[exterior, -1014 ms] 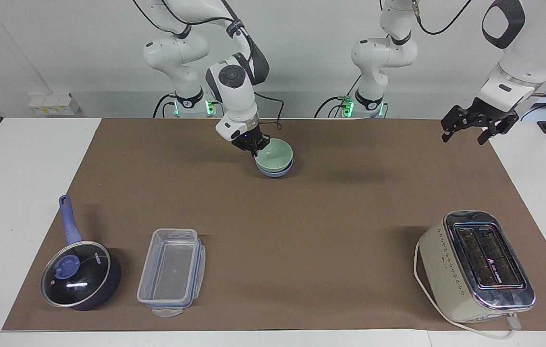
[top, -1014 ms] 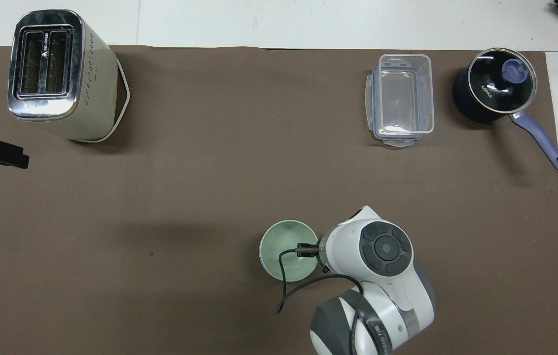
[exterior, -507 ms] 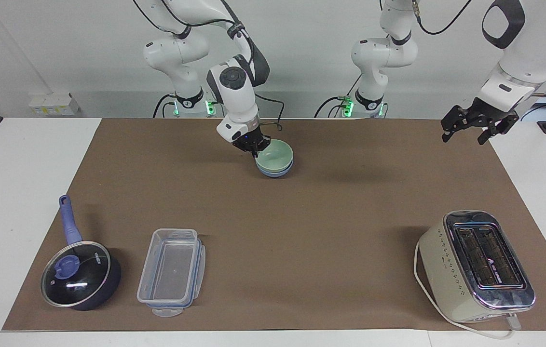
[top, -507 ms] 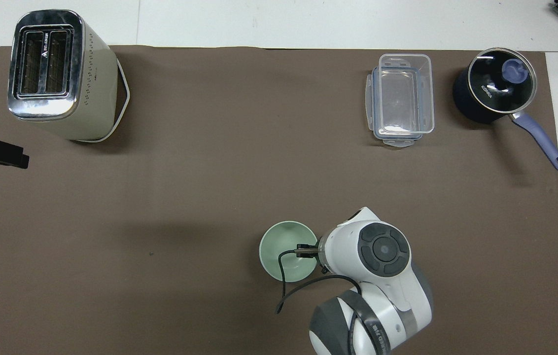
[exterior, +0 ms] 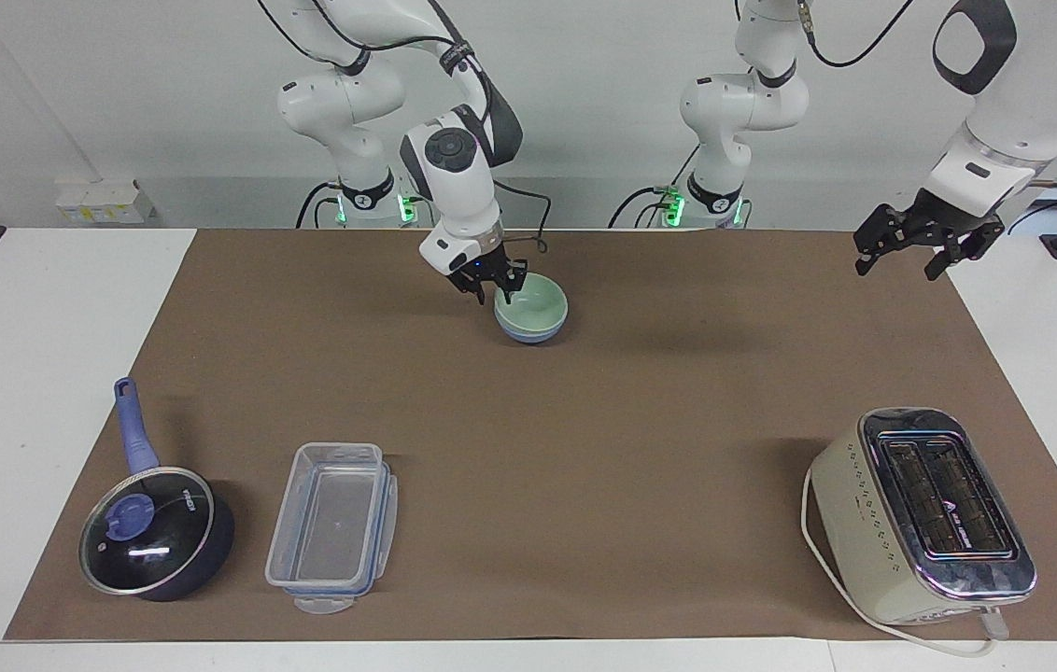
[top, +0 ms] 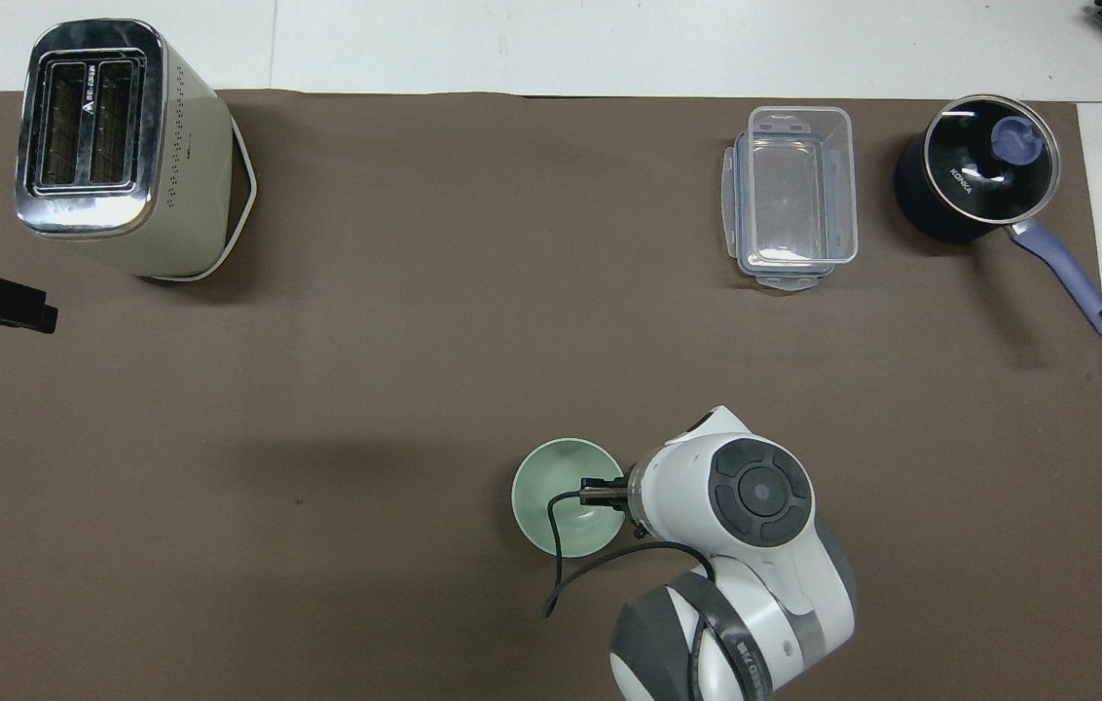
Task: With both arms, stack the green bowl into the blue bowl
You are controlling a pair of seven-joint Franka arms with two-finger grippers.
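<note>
- Sitting nested in the blue bowl (exterior: 530, 332), upper centre of the facing view, the green bowl (exterior: 533, 306) looks seated and level; only a blue band shows beneath it.
- Judging from that, the stacking looks done; what is left is for the right hand (exterior: 494, 283) to lift clear.
- Fingers of the right hand stand spread apart at the green bowl's rim on the left in the facing view, gripping nothing as far as I can see; whether a fingertip touches the rim I cannot tell.
- The left hand (exterior: 907, 250) waits in the upper right of the facing view, over the mat's (exterior: 584, 420) edge, fingers spread and empty.
- The pot (top: 974, 180), upper right of the overhead view, reads "KONKA" on its glass lid.
- Between the toaster's (top: 118, 146) slots there is a logo with lettering too small to read.
- The clear box (top: 792, 200) beside the pot shows no writing.
- All of it rests on the mat over the white bench (exterior: 34, 373).
</note>
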